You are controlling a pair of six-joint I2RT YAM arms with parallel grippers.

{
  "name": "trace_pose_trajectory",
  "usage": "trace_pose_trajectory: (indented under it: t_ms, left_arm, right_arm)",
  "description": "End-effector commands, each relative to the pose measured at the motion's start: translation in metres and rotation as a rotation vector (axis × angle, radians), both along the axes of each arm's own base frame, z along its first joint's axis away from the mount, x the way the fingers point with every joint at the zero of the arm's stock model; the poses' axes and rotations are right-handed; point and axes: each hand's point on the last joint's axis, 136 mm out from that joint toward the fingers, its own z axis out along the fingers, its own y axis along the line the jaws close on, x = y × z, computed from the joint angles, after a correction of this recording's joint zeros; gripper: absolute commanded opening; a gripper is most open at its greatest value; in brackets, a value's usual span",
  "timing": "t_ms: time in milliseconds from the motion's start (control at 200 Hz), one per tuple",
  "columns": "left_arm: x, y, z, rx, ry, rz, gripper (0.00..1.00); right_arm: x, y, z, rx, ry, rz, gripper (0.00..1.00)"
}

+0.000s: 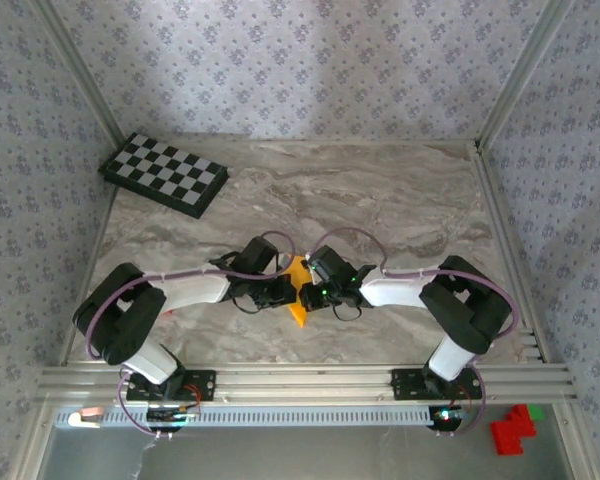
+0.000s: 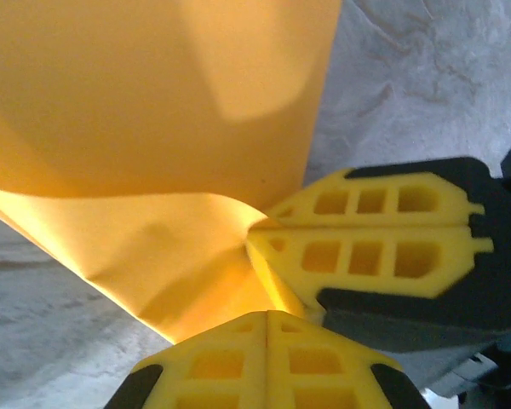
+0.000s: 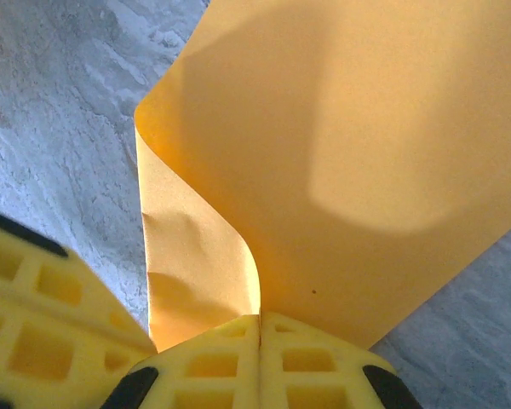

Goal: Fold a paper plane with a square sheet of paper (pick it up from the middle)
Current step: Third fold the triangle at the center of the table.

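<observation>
Both arms bent inward, left hand (image 1: 284, 293) and right hand (image 1: 313, 294) pinched shut, tips close together.

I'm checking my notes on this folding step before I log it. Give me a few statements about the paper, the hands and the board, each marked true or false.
1. The left hand and the right hand are both shut on the paper. True.
2. The paper lies flat on the table. False: it bends and curls over where the hands pinch it.
3. The board sits at the table's far left corner. True.
4. The red blocks rest on the paper. False: they lie past the table's near edge, on the right.
</observation>
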Motion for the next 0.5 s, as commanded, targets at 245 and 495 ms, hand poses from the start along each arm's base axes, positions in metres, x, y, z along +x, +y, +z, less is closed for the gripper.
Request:
trace_pose_trajectory:
  t_ms: [245,495]
  left_arm:
    - [-0.027,-0.002,-0.027,0.015,0.096,-0.03,0.05]
    - [-0.026,-0.001,-0.004,-0.024,0.051,-0.016,0.05]
  right_arm:
    - [-0.019,-0.042,-0.043,-0.184,0.092,-0.04,0.05]
    - [-0.02,-0.043,-0.044,-0.188,0.094,-0.044,0.05]
